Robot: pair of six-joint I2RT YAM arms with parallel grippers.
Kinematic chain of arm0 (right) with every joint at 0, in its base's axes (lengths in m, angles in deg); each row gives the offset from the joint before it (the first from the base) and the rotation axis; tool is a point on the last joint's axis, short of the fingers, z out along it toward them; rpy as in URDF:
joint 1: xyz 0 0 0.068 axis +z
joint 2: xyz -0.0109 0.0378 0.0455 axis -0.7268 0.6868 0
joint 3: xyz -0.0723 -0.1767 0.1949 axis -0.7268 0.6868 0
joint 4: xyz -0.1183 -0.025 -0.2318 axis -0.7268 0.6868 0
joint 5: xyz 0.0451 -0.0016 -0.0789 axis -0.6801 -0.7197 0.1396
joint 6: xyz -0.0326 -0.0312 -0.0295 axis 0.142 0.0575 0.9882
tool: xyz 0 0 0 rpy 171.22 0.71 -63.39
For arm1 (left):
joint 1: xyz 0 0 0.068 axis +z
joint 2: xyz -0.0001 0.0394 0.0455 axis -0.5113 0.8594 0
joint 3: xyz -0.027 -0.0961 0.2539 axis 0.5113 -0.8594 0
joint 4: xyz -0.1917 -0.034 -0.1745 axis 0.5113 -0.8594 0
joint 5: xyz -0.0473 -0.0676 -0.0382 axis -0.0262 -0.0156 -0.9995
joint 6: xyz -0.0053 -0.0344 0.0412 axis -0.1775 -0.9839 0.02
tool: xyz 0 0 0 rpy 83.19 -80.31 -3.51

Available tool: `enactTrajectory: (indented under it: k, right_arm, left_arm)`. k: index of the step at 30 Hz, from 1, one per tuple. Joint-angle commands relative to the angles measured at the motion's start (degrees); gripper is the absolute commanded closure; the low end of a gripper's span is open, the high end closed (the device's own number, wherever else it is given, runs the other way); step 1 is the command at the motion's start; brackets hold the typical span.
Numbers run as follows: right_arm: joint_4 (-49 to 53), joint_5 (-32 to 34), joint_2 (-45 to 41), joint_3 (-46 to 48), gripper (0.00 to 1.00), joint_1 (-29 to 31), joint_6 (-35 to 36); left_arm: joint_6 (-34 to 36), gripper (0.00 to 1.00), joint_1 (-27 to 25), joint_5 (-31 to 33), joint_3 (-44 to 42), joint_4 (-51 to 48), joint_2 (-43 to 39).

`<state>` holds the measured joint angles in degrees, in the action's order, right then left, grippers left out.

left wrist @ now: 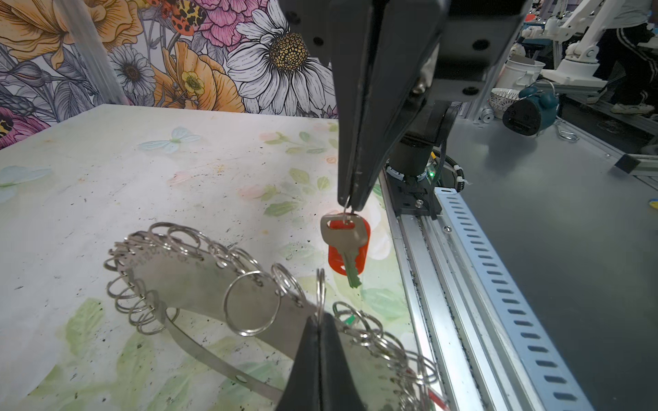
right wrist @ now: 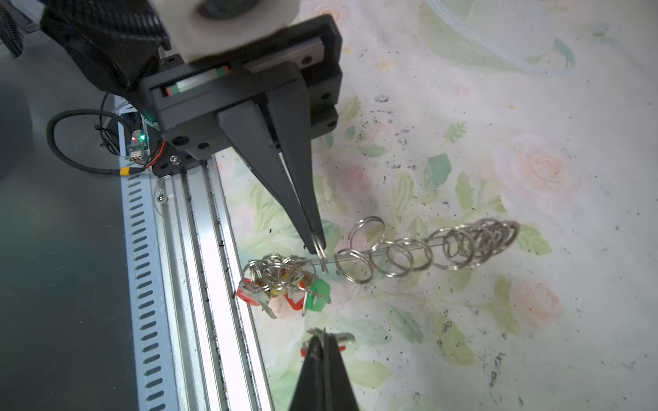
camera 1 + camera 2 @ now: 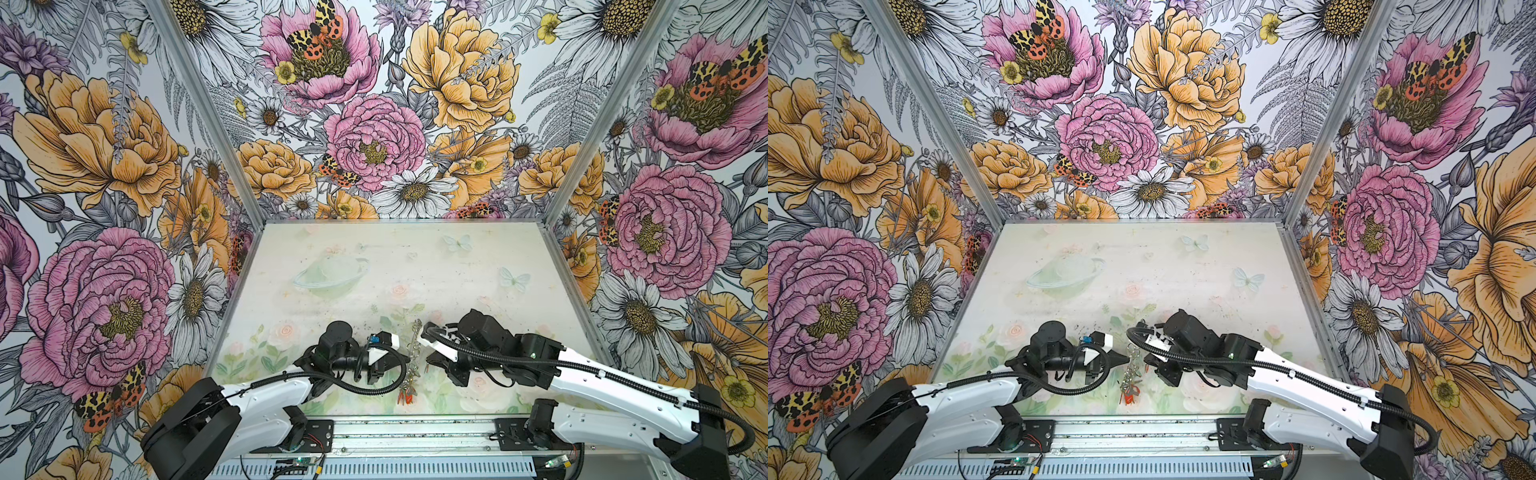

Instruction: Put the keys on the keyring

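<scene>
Step in hand, as I read it: threading one key onto a free ring; not joined yet.

left fingers (image 1: 318, 325) are pressed together, pinching one wire ring (image 1: 320, 290) on the edge of the keyring (image 1: 199, 277); that ring stands up straight out of their tips. The band runs away from the tips, tilted on edge over the desk (image 1: 106, 178); can't tell if its low end touches the desk. In a top view the keyring (image 3: 414, 345) sits between the two sets of fingers.

Just beside the left fingers' tips, toward the rail, a bunch of keys (image 2: 281, 284) with red, green and yellow tags hangs on the band's end; so part of the job looks done. The rings past the tips on the other side look empty.

right fingers (image 1: 350, 199) are pressed together too, pinching the small wire loop of a key (image 1: 343, 245). The key dangles just below their tips with its red tag (image 1: 358, 256) behind it; it is near the pinched wire ring but apart from it.

Next move, my guess: bring the key's loop to the split in the pinched ring and work it round. This needs fine lining-up and a steady hold on both sides; the dangling key may swing.

Containers: none among the task's things; a white bucket (image 1: 521, 71) stands well beyond the right fingers, off the desk, contents not visible.
</scene>
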<state>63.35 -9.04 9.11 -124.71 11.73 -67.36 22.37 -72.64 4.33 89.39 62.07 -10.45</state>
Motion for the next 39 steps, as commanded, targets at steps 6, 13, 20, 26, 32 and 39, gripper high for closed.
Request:
enactTrajectory:
  k: [6,13,20,26,32,39]
  right_arm:
    - [-0.40,-1.81,1.49,-2.42,1.00,0.31,9.35]
    - [-0.63,-3.23,4.18,-4.14,1.00,-0.04,13.64]
    - [-2.96,-4.86,4.10,-3.53,1.00,-0.60,15.33]
    - [-5.12,-6.15,2.18,-2.02,1.00,-0.60,14.97]
    - [-5.49,-6.75,1.76,-1.61,1.00,-0.50,14.73]
    - [-5.32,-5.80,0.75,-0.74,1.00,-0.36,14.77]
  left_arm:
    - [0.92,1.00,-0.33,-5.10,0.40,4.23,0.50]
    - [0.26,1.00,-0.21,-7.73,0.39,4.35,-0.13]
    - [0.01,1.00,-0.12,-8.59,0.48,4.40,0.07]
    - [-0.17,1.00,-0.15,-8.65,0.48,4.66,0.06]
    - [-1.63,1.00,0.14,-10.19,0.41,5.85,0.33]
    - [-3.95,1.00,0.75,-13.00,0.23,8.65,1.28]
